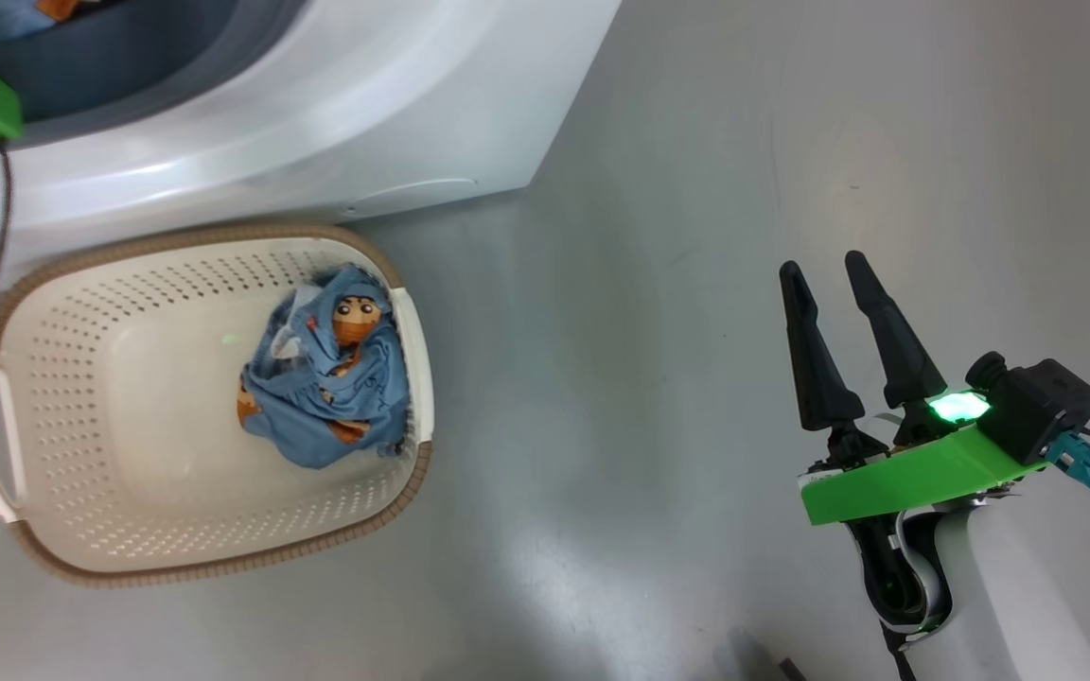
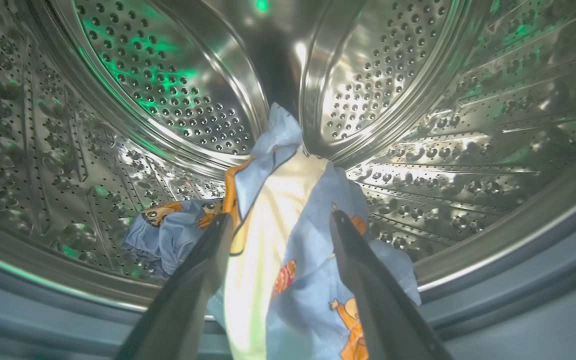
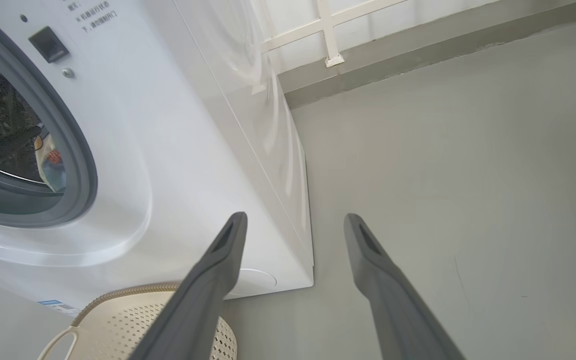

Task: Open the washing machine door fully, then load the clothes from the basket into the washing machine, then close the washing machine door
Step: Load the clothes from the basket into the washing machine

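- Left wrist view: looking into the steel drum (image 2: 158, 80) of the washing machine (image 1: 318, 123), left gripper (image 2: 280, 222) reaching in through the opening.
- Jaws spread wide, clamped on nothing.
- Between the two fingers, a blue-and-cream garment (image 2: 273, 200): peaked up past the fingertips and draped down through the gap. Touching the fingers or just clear of them, cannot tell.
- Past the finger at that view's left, low on the drum wall, a second blue garment (image 2: 173, 230), apart from the jaws.
- Head view: in the basket (image 1: 129, 473), just beside the washing machine, a crumpled blue garment (image 1: 332, 378) against the wall at that view's right, well apart from both grippers.
- Off to the right, over bare floor (image 1: 696, 189), the right gripper (image 1: 823, 265): fingers parted, holding nothing.
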### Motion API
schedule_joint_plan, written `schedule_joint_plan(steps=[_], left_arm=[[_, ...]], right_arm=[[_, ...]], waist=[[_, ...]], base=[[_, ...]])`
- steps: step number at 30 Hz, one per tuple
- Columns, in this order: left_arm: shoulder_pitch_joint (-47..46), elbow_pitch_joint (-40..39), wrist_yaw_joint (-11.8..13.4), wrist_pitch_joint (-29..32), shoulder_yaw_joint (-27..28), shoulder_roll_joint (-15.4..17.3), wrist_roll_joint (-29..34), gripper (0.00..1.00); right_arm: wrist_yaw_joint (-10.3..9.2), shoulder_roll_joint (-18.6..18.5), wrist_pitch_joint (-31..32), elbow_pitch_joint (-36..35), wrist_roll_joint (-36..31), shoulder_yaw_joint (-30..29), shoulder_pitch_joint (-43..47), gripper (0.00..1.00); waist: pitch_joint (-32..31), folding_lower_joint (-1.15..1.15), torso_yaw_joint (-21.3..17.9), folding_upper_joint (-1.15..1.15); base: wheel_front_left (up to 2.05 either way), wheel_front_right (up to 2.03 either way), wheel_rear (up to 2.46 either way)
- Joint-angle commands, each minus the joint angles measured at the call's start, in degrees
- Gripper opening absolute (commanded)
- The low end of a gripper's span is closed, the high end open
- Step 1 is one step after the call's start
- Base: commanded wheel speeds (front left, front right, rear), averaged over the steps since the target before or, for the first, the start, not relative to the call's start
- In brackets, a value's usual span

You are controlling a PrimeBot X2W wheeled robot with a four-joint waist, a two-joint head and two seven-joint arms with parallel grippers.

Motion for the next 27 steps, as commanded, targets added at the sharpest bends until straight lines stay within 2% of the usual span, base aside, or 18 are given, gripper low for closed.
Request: schedule_joint_plan(steps=[1, 5, 11, 21, 27], left_arm=[[3.1, -3.12, -0.14, -0.29, 1.39, 1.8, -0.07, 1.0], [6.94, -6.23, -0.14, -0.29, 3.2, 1.33, 1.18, 1.0], [16.22, -11.72, -0.14, -0.29, 7.8, -1.93, 2.48, 1.0], [30.73, -19.44, -0.14, -0.29, 11.38, -6.95, 6.59, 1.0], [37.81, -23.02, -0.14, -0.29, 12.84, -8.71, 7.58, 1.0]], right_arm=[[0.09, 0.31, -0.27, -0.94, -0.73, 0.91, 0.35, 1.0], [0.09, 0.31, -0.27, -0.74, -1.47, 0.71, 0.61, 1.0], [0.09, -0.9, -0.27, -0.25, -2.02, 0.28, 1.66, 1.0], [0.09, -4.27, -0.27, 0.69, -1.99, -0.21, 4.33, 1.0], [0.09, -5.92, -0.27, 1.7, -1.55, -0.23, 6.02, 1.0]], waist=[[-1.1, 0.0, 0.89, 0.0], [-2.22, 0.0, 1.57, 0.0], [-5.26, 0.0, 3.22, 0.0], [-11.33, 0.0, 6.85, 0.0], [-15.38, 0.0, 8.56, 0.0]], base=[[0.0, 0.0, 0.0], [0.0, 0.0, 0.0], [0.0, 0.0, 0.0], [0.0, 0.0, 0.0], [0.0, 0.0, 0.0]])
